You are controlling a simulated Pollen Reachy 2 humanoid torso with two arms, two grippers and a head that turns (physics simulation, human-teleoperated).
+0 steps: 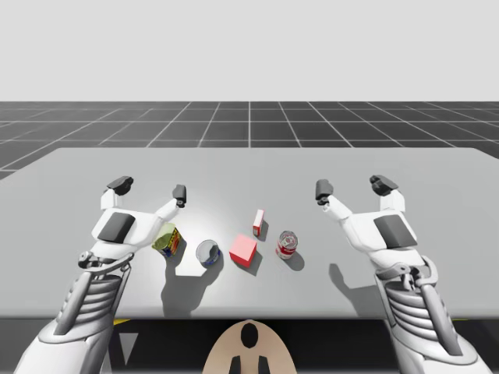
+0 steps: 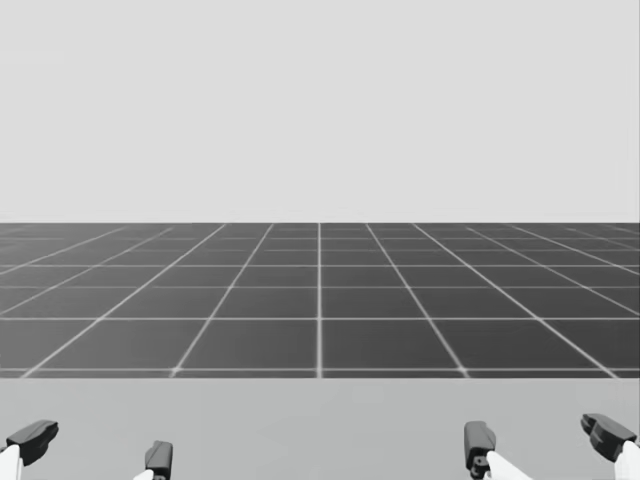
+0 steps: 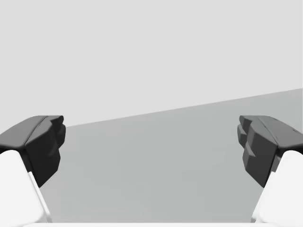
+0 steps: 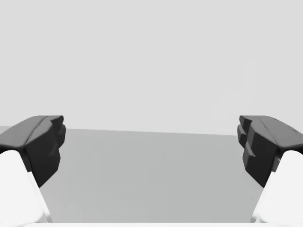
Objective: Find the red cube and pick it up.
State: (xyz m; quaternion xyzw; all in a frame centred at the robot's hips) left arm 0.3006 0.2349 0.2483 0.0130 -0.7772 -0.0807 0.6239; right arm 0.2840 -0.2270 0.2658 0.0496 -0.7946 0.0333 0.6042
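Grey table (image 1: 437,234) stretches across the high view, with a dark gridded floor (image 1: 249,125) behind it. The red cube (image 1: 243,250) sits on the table near the front edge, about midway between the two arms, and neither gripper touches it. From the cube, a red can (image 1: 287,245) stands at 3 o'clock, well apart from it. A small red-and-white box (image 1: 258,222) stands upright at 1 o'clock, and a blue can (image 1: 207,252) is at 9 o'clock. Further out toward 9 o'clock lies a yellow-green object (image 1: 167,239). It seems to be a box, though the robot's left hand covers part of it. The left gripper (image 1: 150,189) hovers at 10 o'clock from the cube with its fingers spread. The right gripper (image 1: 354,187) hovers at 2 o'clock, also spread.

The head view looks out level over the table's far edge (image 2: 320,430) to the gridded floor (image 2: 320,300). The spread dark fingertips of the left gripper (image 2: 95,448) are at 7 o'clock and those of the right gripper (image 2: 542,440) at 5 o'clock.

The left wrist view has the left gripper (image 3: 151,146) held wide apart, with grey table (image 3: 151,179) ahead of it.

The right wrist view has the right gripper (image 4: 151,146) equally wide, with grey table (image 4: 151,179) ahead.
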